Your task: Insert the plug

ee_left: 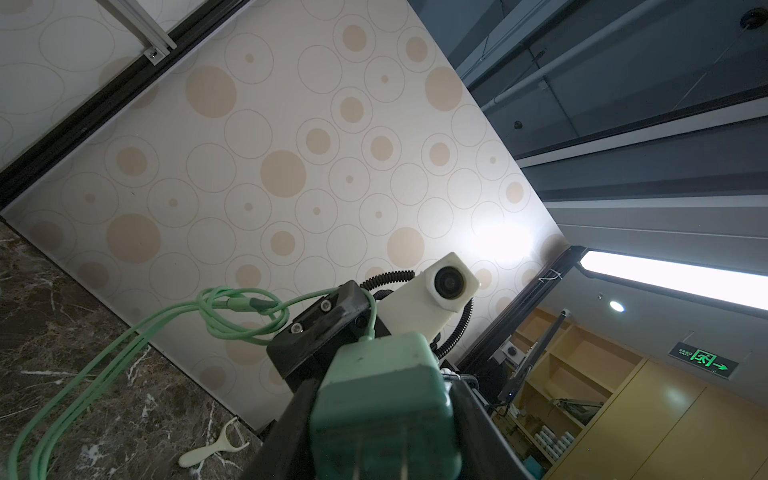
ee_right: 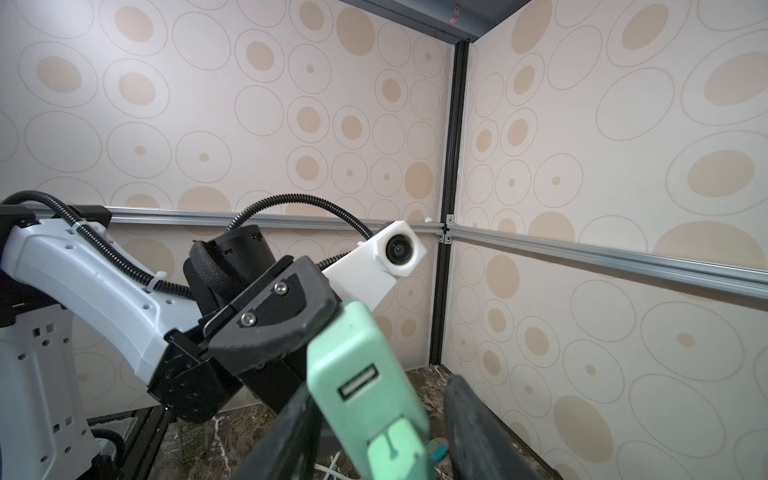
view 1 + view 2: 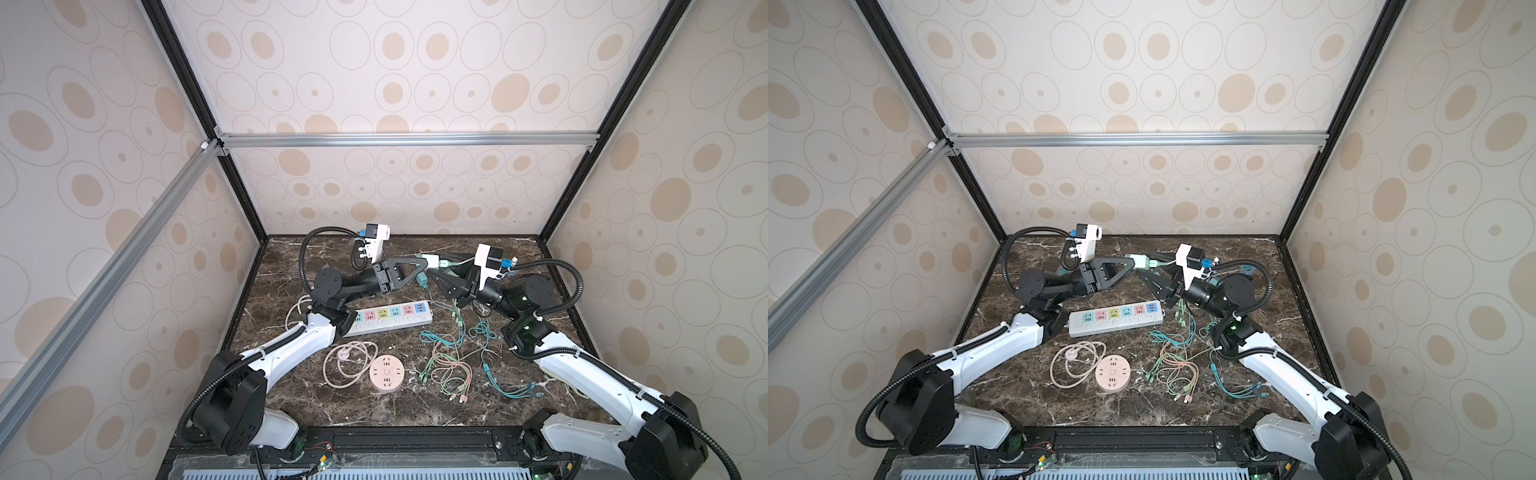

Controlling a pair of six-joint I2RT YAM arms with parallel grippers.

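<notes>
A pale green charger block (image 1: pixel 382 399) with two metal prongs is clamped between the black fingers of my left gripper (image 1: pixel 382 457), raised above the table's far middle. In both top views it shows at the tip of the left gripper (image 3: pixel 428 262) (image 3: pixel 1133 262). A green USB plug (image 2: pixel 395 453) sits in the lower of the block's (image 2: pixel 357 365) two ports; the upper port is empty. My right gripper (image 2: pixel 382 449) straddles this plug, open, with a clear gap to one finger (image 2: pixel 478 432). The plug's green cable (image 1: pixel 232 320) loops down to the table.
A white power strip (image 3: pixel 390 318) with coloured sockets lies below the grippers. A round pink socket (image 3: pixel 386 373) and its coiled cord (image 3: pixel 345 361) lie nearer the front. Tangled green, pink and teal cables (image 3: pixel 449 361) spread at the right. Patterned walls enclose the marble table (image 3: pixel 374 407).
</notes>
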